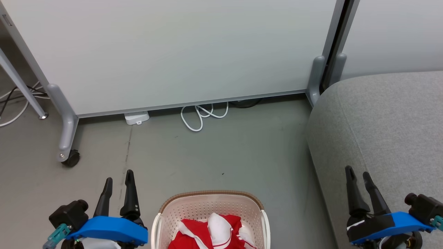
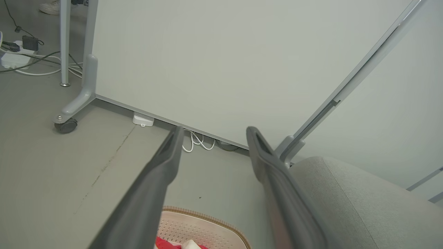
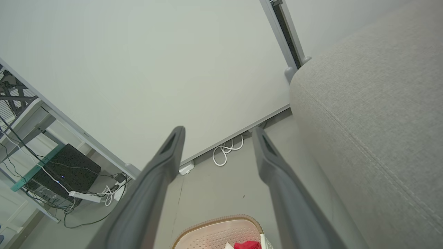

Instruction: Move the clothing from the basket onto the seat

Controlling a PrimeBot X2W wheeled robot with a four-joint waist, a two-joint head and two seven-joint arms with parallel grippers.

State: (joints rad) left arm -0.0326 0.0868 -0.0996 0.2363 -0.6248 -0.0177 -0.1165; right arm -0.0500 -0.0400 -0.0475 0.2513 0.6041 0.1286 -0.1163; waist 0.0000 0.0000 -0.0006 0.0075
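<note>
Red and white clothing (image 1: 211,231) fills a cream perforated basket (image 1: 166,218) with a brown woven rim, beside a grey sofa (image 1: 384,121).

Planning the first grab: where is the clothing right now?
In the head view, the clothing lies in the basket at bottom centre, between the left pincer and right pincer.

Grey floor (image 1: 214,155), marked by a thin dark line at left; cream perforated basket (image 1: 211,193) stands at its near side; grey sofa seat (image 1: 387,121) at right, apart from it; coiled white cable (image 1: 200,117) and small white box (image 1: 137,118) lie beneath the partition panel (image 1: 173,52); its castor (image 1: 71,158) rests at left.
</note>
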